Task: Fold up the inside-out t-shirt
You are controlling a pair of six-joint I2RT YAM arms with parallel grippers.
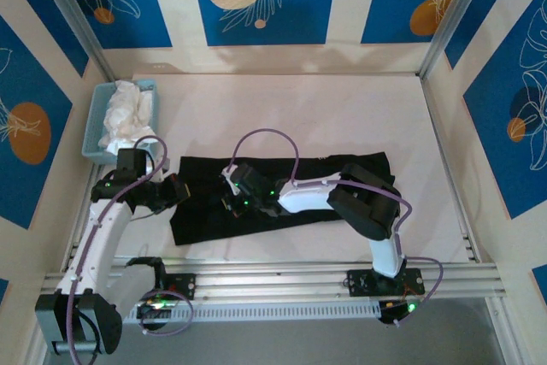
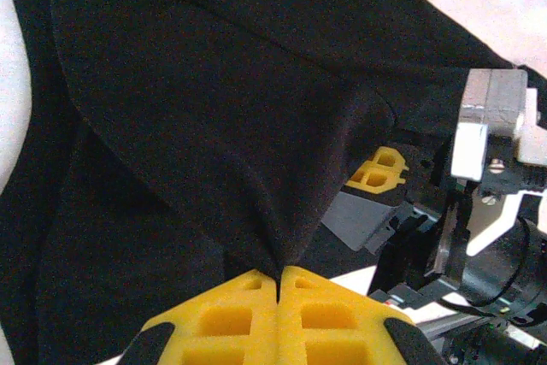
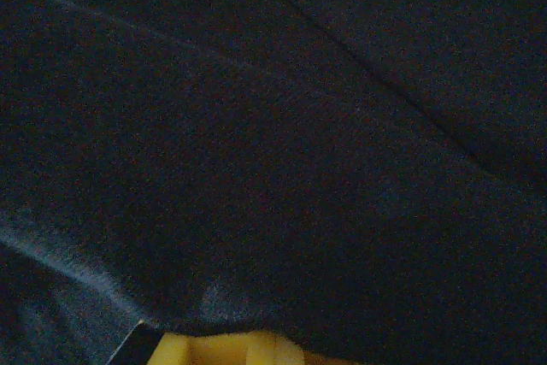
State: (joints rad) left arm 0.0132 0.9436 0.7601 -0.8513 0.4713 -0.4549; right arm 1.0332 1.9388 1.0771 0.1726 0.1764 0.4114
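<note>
The inside-out t-shirt (image 1: 333, 181), plain black, lies spread across the middle of the table. My left gripper (image 1: 178, 190) is at the shirt's left edge. In the left wrist view it (image 2: 278, 278) is shut on a pinch of the t-shirt (image 2: 214, 126), which rises as a tented fold from the yellow fingertips. My right gripper (image 1: 229, 201) reaches left across the cloth, close to the left one. In the right wrist view the t-shirt (image 3: 282, 168) drapes straight over the closed yellow fingertips of the right gripper (image 3: 252, 345), shut on the cloth. One yellow pad (image 2: 376, 168) of the right gripper shows under the raised fold.
A blue basket (image 1: 92, 130) holding a white cloth garment (image 1: 128, 113) stands at the back left of the table. Bare white tabletop (image 1: 342, 117) lies behind and right of the shirt. A metal rail (image 1: 299, 275) runs along the near edge, and patterned walls enclose the table.
</note>
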